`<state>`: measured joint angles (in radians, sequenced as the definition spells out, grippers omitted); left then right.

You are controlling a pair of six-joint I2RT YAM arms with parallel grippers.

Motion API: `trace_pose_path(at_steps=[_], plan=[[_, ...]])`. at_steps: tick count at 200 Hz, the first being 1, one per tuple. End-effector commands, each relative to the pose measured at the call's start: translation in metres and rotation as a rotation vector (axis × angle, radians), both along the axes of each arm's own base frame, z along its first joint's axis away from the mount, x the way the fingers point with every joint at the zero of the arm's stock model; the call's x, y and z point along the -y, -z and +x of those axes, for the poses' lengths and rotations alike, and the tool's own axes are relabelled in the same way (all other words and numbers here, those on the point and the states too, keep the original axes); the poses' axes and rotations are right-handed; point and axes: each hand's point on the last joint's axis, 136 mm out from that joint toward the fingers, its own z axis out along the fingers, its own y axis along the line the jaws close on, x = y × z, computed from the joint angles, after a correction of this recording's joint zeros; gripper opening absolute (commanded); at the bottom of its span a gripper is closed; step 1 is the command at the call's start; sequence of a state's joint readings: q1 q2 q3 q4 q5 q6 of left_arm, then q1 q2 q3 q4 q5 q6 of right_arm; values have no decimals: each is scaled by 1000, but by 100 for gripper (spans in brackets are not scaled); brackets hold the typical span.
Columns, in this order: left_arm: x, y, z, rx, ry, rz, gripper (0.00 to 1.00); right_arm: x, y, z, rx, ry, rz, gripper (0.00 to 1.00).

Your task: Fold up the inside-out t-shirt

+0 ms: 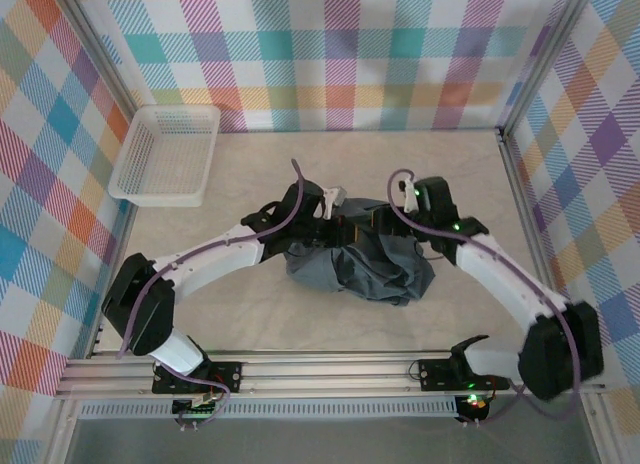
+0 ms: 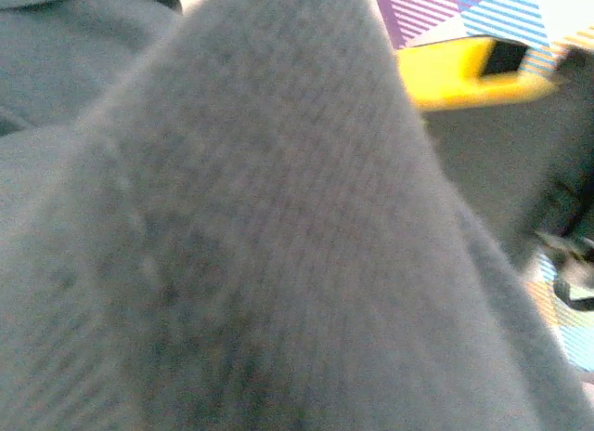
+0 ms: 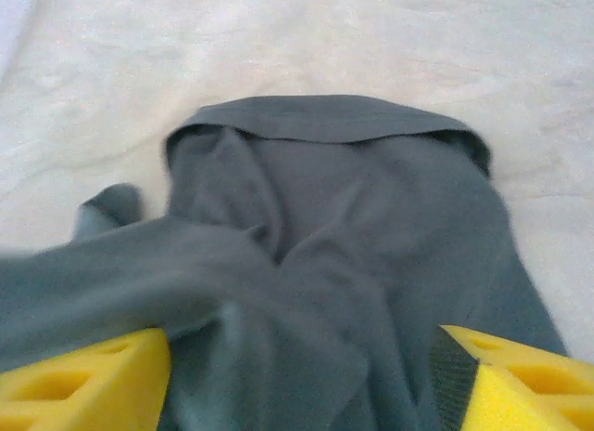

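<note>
The inside-out t-shirt lies bunched in a dark slate-grey heap at the middle of the table. Both grippers meet over its far edge: my left gripper from the left, my right gripper from the right. In the right wrist view the t-shirt spreads out ahead with a folded hem at the far end. My right gripper is open, its yellow fingers wide apart with loose fabric lying between them. In the left wrist view a ridge of the t-shirt sits right against the lens and hides my own fingers. A yellow finger of the right gripper shows beyond it.
A white mesh basket stands at the far left of the table. Plaid walls close the back and both sides. Bare tabletop lies in front of the shirt and behind it.
</note>
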<state>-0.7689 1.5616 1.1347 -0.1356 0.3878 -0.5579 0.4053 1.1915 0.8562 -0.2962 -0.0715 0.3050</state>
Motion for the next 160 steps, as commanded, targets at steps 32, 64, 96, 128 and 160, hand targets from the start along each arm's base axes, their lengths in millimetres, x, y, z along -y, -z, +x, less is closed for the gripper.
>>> trace_pose_path(at_steps=[32, 64, 96, 128, 160], plan=[[-7, -10, -10, -9, 6, 4, 0, -6, 45, -13, -7, -57, -9, 84], [-14, -19, -5, 27, -18, 22, 0, -21, 58, 2, -27, -75, 28, 72], [-54, 15, 24, 50, -141, 197, 0, -56, 4, -7, -25, -208, 239, 0], [-102, 86, 81, 17, -288, 338, 0, -88, -88, -63, -16, -488, 662, 0], [-92, 59, 93, 121, -283, 242, 24, -88, -100, -73, -99, -497, 740, 0]])
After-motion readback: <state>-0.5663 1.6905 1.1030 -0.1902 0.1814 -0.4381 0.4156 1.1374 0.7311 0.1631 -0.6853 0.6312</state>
